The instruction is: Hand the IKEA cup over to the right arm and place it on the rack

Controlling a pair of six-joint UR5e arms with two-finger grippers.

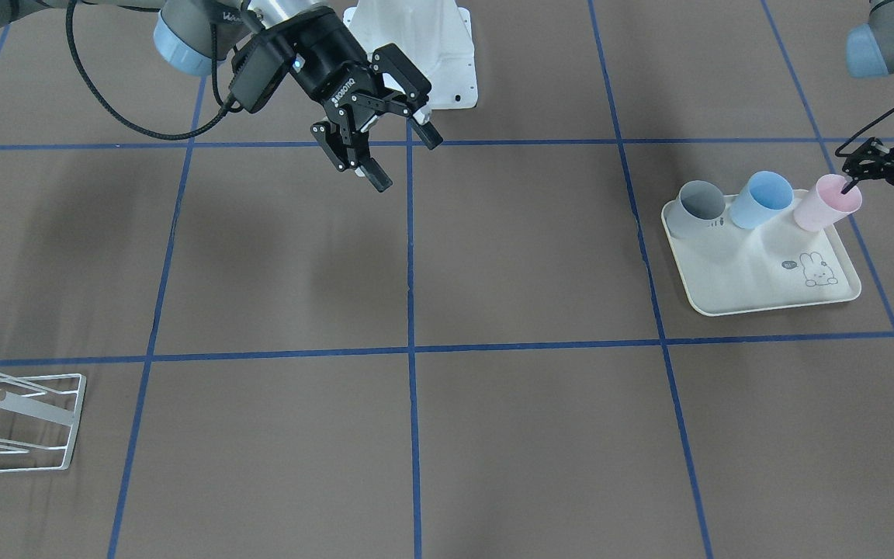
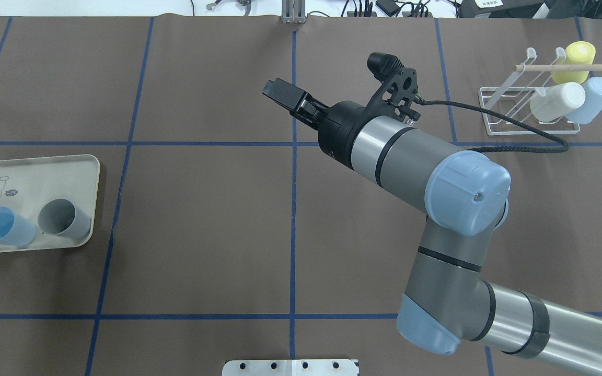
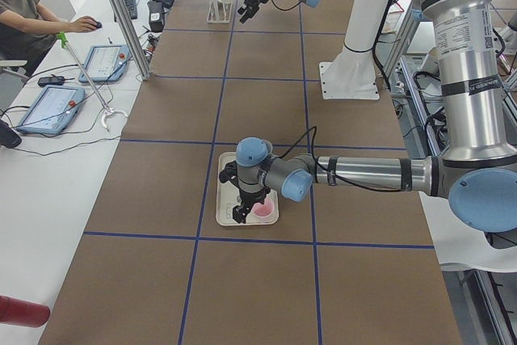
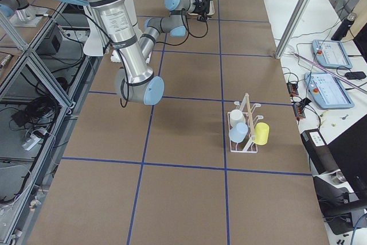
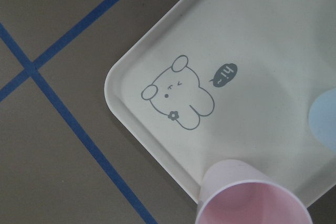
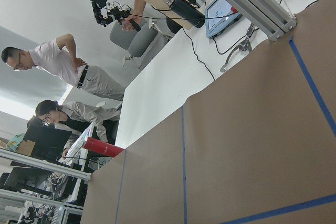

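Note:
Three cups stand on a cream tray [image 1: 757, 291]: grey [image 1: 697, 208], blue [image 1: 761, 199] and pink [image 1: 826, 203]. My left gripper [image 1: 878, 199] is at the pink cup, open, with one fingertip [image 1: 850, 185] just inside the rim and the other outside the wall. The left wrist view shows the pink cup [image 5: 252, 200] close below, at the tray's corner. My right gripper [image 1: 404, 161] hangs open and empty above the table's middle, far from the cups. The white wire rack [image 2: 525, 112] stands at the far right and holds yellow, white and light-blue cups.
A white mounting base [image 1: 431, 54] sits behind the right gripper. Blue tape lines [image 1: 410, 310] grid the brown table. People stand or sit at a white desk [image 3: 48, 119] beyond the table's long edge, with tablets and cables on it.

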